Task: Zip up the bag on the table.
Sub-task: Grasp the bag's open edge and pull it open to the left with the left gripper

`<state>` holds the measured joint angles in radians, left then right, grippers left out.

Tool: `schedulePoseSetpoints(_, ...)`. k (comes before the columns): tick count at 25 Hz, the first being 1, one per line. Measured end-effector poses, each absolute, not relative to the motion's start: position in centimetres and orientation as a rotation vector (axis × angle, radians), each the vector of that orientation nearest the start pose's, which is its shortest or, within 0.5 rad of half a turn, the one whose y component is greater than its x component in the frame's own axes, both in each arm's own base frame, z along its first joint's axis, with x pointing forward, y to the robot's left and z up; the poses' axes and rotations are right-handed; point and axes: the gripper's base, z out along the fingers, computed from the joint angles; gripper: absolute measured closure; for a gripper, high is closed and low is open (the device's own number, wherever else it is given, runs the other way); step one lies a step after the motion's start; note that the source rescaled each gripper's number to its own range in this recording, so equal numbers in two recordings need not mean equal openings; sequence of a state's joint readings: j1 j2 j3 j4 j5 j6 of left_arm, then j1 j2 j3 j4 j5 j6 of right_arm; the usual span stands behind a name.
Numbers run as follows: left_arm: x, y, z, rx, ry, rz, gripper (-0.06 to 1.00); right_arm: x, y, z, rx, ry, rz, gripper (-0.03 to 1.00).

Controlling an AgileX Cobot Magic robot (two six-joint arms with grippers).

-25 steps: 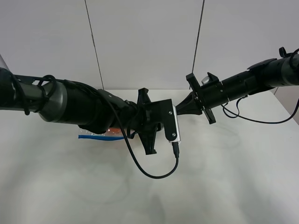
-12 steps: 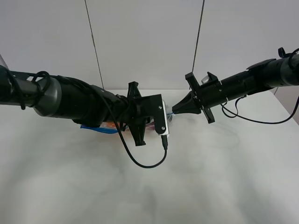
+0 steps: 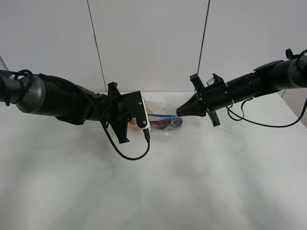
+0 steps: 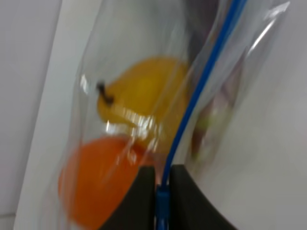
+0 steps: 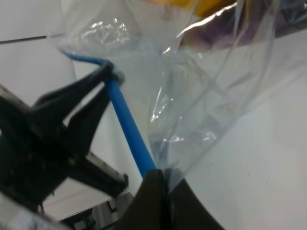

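Overhead, bag (half hidden) behind left arm.

A pale panelled wall fills the top of the high view, split by two thin dark seams. In the left wrist view, a round orange fruit touches a yellow fruit with a small dark stem. A blurred purple item lies just beside them.

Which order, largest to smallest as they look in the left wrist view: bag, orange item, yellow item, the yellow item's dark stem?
1. bag, enclosing the rest.
2. yellow item and orange item: alike, and the orange is partly hidden, so unranked.
3. dark stem.
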<state>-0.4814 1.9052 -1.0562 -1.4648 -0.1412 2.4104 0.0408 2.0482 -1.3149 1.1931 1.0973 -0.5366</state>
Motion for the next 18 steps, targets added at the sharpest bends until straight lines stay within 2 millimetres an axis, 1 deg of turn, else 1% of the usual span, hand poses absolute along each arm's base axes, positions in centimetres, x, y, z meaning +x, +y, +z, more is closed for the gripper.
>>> schedulePoseSetpoints(8, 36.9, -12.9, 16.3, 1.411, 1.874, 0.470, 0.94, 39.0, 9.2, 17.5, 0.161, 2.663, 1.467, 0.97)
schedulePoseSetpoints(13, 37.7, -10.2, 16.3, 1.355, 1.924, 0.465, 0.94, 39.0, 9.5, 17.5, 0.160, 2.660, 1.477, 0.97)
schedulePoseSetpoints(18, 38.2, -8.2, 16.2, 1.324, 1.954, 0.477, 0.94, 39.0, 9.5, 17.6, 0.165, 2.657, 1.481, 0.97)
